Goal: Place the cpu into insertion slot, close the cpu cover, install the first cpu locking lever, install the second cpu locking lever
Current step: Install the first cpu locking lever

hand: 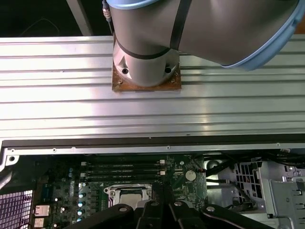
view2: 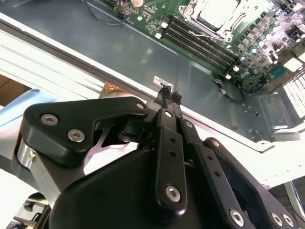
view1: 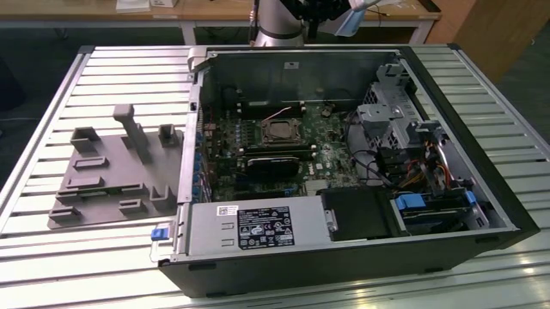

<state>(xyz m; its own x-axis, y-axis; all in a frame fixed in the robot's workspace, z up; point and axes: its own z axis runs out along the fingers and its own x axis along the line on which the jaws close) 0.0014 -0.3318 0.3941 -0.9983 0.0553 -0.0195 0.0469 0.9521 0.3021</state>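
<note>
Exterior view: insertion slot (view1: 279, 132) sat mid-floor of the open case (view1: 344, 257).
Second wrist view: gripper (view2: 170, 90) was pinched closed, empty, over the case rim — cpu (view2: 217, 10) seated in the slot, ahead of it.
First wrist view: cpu (hand: 131, 196) lay beside the gripper (hand: 162, 207).

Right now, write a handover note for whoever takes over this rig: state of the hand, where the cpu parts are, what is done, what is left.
Hand: fingers shut with nothing between them, raised over the edge of the computer case.
Cpu: lies in the insertion slot, silvery top showing.
Cpu cover: appears to be down, framing the cpu.
Done: cpu placed; cover seemingly closed.
Left: the two locking levers. A wire lever lies along the slot, but I cannot tell whether either one is latched.
</note>
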